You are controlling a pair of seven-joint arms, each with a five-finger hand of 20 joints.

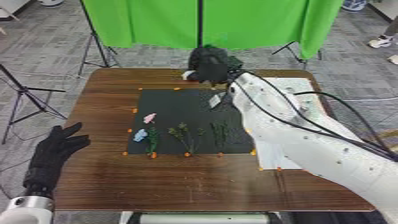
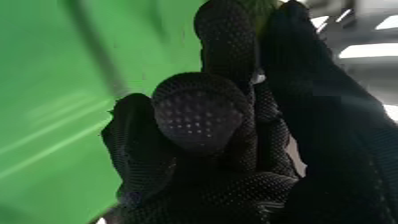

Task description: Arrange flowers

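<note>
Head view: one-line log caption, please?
Right hand at the far edge of the table; pink flower and blue flower on the dark mat.

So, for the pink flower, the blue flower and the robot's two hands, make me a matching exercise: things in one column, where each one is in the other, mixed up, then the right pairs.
Things
1. Pink flower
2. Left hand
3. Blue flower
4. Right hand

Places
A. Over the left edge of the table
B. On the dark mat, the farther of the two flowers from the robot
C. At the table's far edge
D. On the dark mat, right beside a leafy green sprig

Right pairs: 1-B, 2-A, 3-D, 4-C
</note>
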